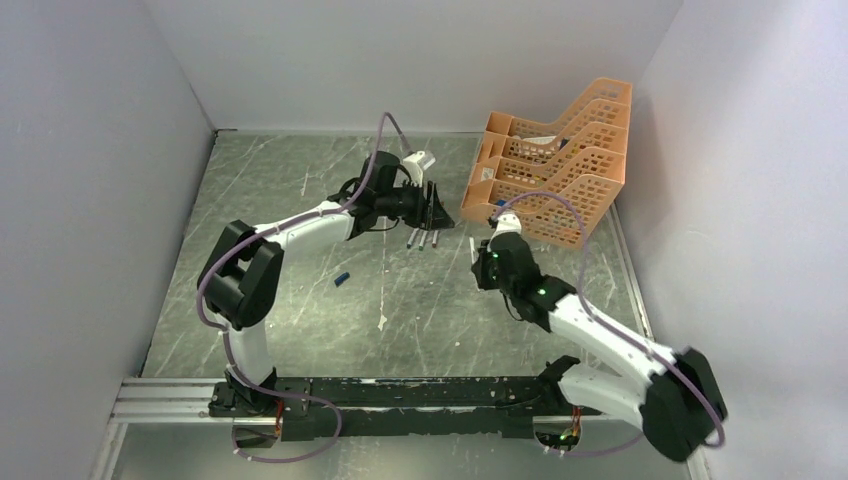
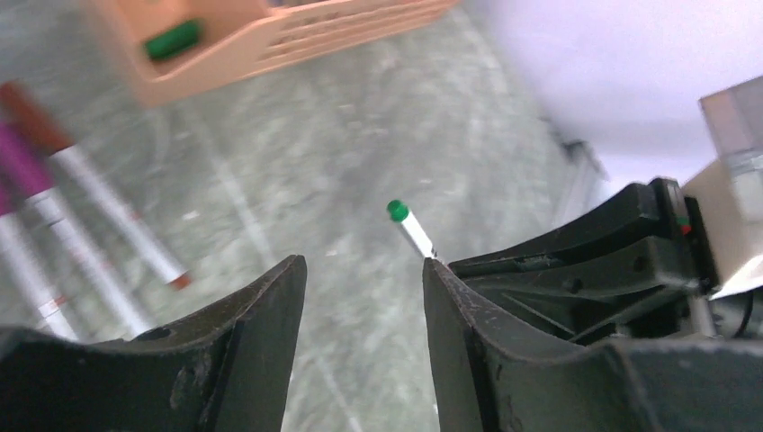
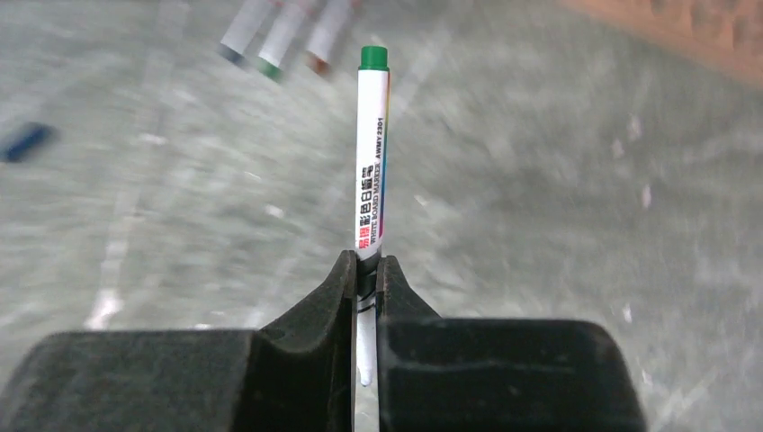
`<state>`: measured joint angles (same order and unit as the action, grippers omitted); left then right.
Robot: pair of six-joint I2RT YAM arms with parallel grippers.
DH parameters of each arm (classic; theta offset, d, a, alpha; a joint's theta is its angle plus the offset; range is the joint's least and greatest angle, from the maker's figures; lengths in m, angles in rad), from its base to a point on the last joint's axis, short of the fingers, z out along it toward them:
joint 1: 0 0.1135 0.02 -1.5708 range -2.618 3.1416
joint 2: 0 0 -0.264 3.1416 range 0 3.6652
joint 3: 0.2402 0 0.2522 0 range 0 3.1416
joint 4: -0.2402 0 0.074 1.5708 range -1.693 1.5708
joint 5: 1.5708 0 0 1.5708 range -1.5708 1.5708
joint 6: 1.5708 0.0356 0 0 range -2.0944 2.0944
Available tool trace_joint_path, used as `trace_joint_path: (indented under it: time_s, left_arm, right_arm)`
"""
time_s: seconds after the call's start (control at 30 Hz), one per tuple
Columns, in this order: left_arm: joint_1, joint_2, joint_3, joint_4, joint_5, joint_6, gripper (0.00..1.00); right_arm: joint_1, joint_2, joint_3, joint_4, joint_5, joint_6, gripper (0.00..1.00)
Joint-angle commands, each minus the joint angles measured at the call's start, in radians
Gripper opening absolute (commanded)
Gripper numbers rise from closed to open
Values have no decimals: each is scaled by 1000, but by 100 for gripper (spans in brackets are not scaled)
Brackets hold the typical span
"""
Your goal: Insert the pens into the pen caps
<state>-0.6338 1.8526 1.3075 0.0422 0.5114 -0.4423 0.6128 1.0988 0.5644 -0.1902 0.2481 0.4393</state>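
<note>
My right gripper (image 3: 366, 267) is shut on a white marker pen (image 3: 372, 153) with a green end, holding it off the table; it sits right of centre in the top view (image 1: 486, 250). That pen also shows in the left wrist view (image 2: 411, 227). My left gripper (image 2: 362, 265) is open and empty, hovering over the table just beyond three more pens (image 1: 423, 238). These lie side by side (image 2: 99, 216), and two wear a dark red-brown cap (image 2: 27, 103) and a magenta cap (image 2: 22, 166). A blue cap (image 1: 341, 279) lies loose on the table, also in the right wrist view (image 3: 25, 141).
An orange mesh tray (image 1: 555, 160) stands at the back right, close to both grippers; a green object (image 2: 173, 40) lies inside it. White walls enclose the grey marbled table on the left, back and right.
</note>
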Motion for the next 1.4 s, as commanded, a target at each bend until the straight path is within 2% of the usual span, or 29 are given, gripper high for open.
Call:
trace_joint_path:
  time_s: [0.0, 0.1, 0.2, 0.43, 0.47, 0.57, 0.67, 0.73, 0.8, 0.87, 0.97, 1.07, 1.17, 1.27, 1.3, 1.37]
  left_arm:
    - [13, 3, -33, 346, 389, -204, 61]
    - [15, 30, -34, 482, 482, -331, 59]
    - [14, 58, -2, 490, 544, -373, 58]
    - [-1, 106, 39, 446, 668, -370, 49]
    - [-3, 112, 39, 452, 692, -373, 45]
    - [-4, 122, 35, 483, 714, -396, 43]
    - [-4, 123, 33, 508, 721, -413, 46]
    - [-4, 121, 30, 528, 724, -430, 51]
    - [0, 122, 17, 607, 730, -485, 57]
    - [-1, 127, 13, 651, 740, -522, 59]
    - [-1, 129, 18, 597, 739, -475, 46]
    - [-1, 125, 15, 550, 729, -437, 18]
    - [-1, 126, 11, 563, 730, -442, 9]
    - [0, 128, 11, 595, 728, -455, 7]
    - [3, 125, -3, 633, 723, -471, 7]
    - [14, 126, -32, 781, 700, -529, 7]
  right_arm:
    - [4, -196, -42, 170, -221, -196, 0]
    - [5, -250, -37, 184, -353, -239, 0]
    - [5, -275, -37, 194, -439, -250, 0]
    - [8, -323, -36, 224, -442, -245, 0]
    - [8, -327, -31, 220, -434, -248, 0]
    - [8, -318, -11, 197, -409, -263, 0]
    - [7, -307, 4, 179, -387, -275, 0]
    - [8, -305, 3, 173, -378, -275, 0]
    - [8, -299, 7, 160, -363, -279, 0]
    - [8, -296, 9, 155, -354, -283, 0]
    - [8, -304, 9, 161, -341, -278, 0]
    - [6, -307, 12, 156, -315, -272, 0]
    - [6, -315, 10, 162, -289, -261, 0]
    - [6, -339, -10, 188, -230, -222, 0]
    - [6, -355, -20, 202, -185, -196, 4]
    - [6, -408, -48, 238, -105, -129, 27]
